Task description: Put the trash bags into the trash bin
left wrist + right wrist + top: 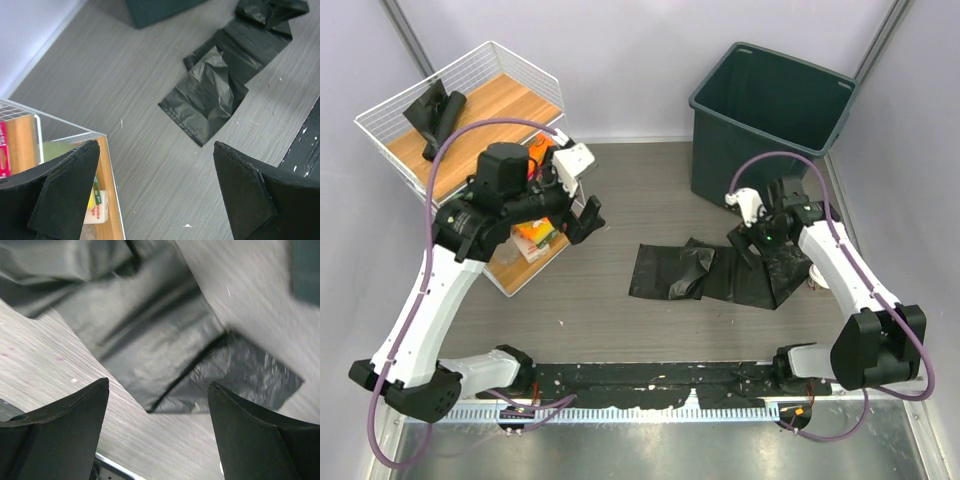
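Flat black trash bags (710, 272) lie spread on the grey table in front of the dark grey-green trash bin (770, 105). They also show in the left wrist view (215, 95) and the right wrist view (150, 335). Another black bag (435, 108) lies on the top shelf of the wire rack. My right gripper (748, 243) is open and empty, just above the right part of the flat bags, its jaws wide apart (157, 430). My left gripper (582, 222) is open and empty, beside the rack and well left of the bags (155, 190).
A white wire shelf rack (390, 125) with wooden shelves stands at the back left. Colourful snack packets (532, 235) sit on its lower shelf, also seen in the left wrist view (97, 207). The bin's base (155, 10) shows at the top there.
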`<state>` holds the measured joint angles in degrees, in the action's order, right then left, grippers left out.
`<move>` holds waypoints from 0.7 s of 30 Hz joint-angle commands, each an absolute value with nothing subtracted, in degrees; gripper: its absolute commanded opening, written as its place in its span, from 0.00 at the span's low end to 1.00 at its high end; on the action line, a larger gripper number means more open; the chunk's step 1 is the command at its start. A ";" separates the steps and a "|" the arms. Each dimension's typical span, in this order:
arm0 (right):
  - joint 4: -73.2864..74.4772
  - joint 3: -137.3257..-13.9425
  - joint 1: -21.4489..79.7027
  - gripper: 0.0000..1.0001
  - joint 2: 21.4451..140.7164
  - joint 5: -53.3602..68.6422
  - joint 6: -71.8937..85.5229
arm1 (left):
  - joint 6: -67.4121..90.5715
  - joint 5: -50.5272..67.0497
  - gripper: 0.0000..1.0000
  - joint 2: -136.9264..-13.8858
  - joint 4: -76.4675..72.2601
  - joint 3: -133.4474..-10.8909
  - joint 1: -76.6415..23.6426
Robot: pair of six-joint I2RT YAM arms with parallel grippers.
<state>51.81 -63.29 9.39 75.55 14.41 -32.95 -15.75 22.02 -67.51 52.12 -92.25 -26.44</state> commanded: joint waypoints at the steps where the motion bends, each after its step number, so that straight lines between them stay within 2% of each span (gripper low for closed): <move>1: 50.28 -58.02 2.30 0.84 71.90 8.80 -38.05 | -17.22 19.34 0.99 -66.53 48.17 -89.04 -29.44; 8: 44.66 -49.85 -3.42 0.84 72.50 3.61 -41.48 | -17.84 16.26 1.00 -67.15 46.06 -83.94 -34.10; 21: 34.72 -47.55 -5.89 0.83 83.13 7.64 -40.87 | -17.67 15.03 1.00 -66.97 42.89 -78.93 -36.30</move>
